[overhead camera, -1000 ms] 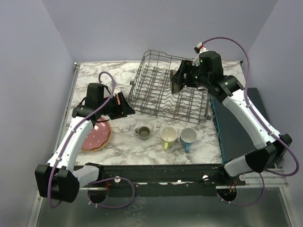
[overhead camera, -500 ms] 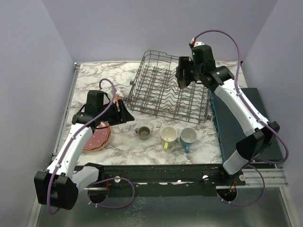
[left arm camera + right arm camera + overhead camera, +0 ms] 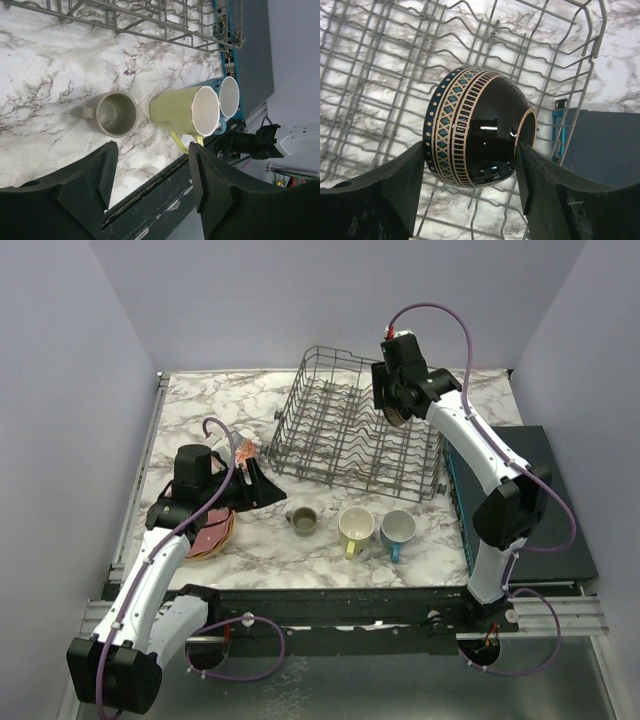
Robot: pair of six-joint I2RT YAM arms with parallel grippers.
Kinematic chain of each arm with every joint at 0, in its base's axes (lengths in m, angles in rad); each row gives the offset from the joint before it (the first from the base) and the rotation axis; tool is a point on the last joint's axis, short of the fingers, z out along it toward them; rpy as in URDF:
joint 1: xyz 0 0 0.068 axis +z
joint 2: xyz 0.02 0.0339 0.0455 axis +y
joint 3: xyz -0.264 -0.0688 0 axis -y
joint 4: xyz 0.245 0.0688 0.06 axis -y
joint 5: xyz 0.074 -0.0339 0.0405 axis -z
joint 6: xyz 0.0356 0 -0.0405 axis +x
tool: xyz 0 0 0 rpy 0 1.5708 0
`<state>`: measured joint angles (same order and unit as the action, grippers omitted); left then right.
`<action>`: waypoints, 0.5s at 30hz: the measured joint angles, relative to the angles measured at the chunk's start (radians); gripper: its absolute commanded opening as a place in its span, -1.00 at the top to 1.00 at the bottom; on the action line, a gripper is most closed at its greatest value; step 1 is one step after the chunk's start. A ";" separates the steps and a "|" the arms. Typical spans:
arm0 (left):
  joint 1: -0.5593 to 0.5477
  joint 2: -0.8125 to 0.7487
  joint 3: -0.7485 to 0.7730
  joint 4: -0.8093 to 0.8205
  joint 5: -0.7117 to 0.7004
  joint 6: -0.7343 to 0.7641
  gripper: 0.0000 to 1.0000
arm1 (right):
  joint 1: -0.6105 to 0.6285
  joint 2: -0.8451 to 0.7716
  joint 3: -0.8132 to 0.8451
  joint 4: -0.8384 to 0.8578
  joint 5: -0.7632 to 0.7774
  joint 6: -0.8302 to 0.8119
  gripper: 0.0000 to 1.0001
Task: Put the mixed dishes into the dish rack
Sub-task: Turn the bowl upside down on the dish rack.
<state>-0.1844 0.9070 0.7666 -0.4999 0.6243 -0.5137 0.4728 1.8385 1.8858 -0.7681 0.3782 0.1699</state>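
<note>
My right gripper point(image 3: 471, 146) is shut on a glossy dark bowl point(image 3: 475, 125) with a blue and cream patterned band. It holds the bowl on its side above the right part of the grey wire dish rack point(image 3: 380, 75), which stands at the back of the table point(image 3: 330, 430). My left gripper point(image 3: 152, 150) is open and empty, well above the marble, just left of the grey-beige mug point(image 3: 116, 114). The pale yellow mug point(image 3: 187, 111) and the blue mug point(image 3: 229, 96) stand to the grey-beige mug's right. A stack of plates point(image 3: 205, 532), pink on top, lies under my left arm.
A dark flat box point(image 3: 520, 490) lies along the table's right edge, beside the rack. The black front rail point(image 3: 165, 200) runs along the table's near edge. The three mugs stand in a row point(image 3: 356, 527) in front of the rack.
My right arm has swung the bowl back and left, lower over the rack's right end. My left arm has drawn back toward the near edge, its gripper still by the plates.
</note>
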 measured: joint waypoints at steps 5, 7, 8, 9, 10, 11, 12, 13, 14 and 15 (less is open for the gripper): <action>0.000 -0.053 -0.018 0.032 0.009 -0.006 -0.30 | -0.011 0.082 0.058 -0.009 0.060 -0.035 0.13; 0.000 -0.058 -0.019 0.042 0.011 -0.006 -0.30 | -0.019 0.119 0.084 -0.011 0.082 -0.048 0.13; 0.000 -0.060 -0.020 0.045 0.012 -0.006 -0.30 | -0.023 0.139 0.097 -0.012 0.091 -0.055 0.13; 0.000 -0.062 -0.023 0.048 0.012 -0.006 -0.30 | -0.027 0.158 0.110 -0.012 0.102 -0.061 0.13; 0.000 -0.064 -0.024 0.049 0.012 -0.007 -0.30 | -0.031 0.177 0.122 -0.012 0.111 -0.067 0.13; 0.000 -0.067 -0.025 0.050 0.012 -0.007 -0.30 | -0.036 0.196 0.132 -0.011 0.118 -0.072 0.13; 0.000 -0.069 -0.025 0.050 0.012 -0.008 -0.30 | -0.041 0.213 0.142 -0.013 0.126 -0.076 0.13; 0.000 -0.072 -0.026 0.051 0.012 -0.009 -0.30 | -0.045 0.227 0.149 -0.012 0.133 -0.082 0.14; 0.000 -0.076 -0.027 0.051 0.012 -0.009 -0.30 | -0.049 0.243 0.157 -0.011 0.140 -0.088 0.13; 0.000 -0.080 -0.028 0.051 0.012 -0.010 -0.30 | -0.051 0.257 0.162 -0.010 0.149 -0.095 0.14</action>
<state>-0.1844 0.8268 0.7383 -0.4488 0.6365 -0.5232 0.4217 2.0960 2.0480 -0.7780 0.5274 0.0753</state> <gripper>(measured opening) 0.649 0.690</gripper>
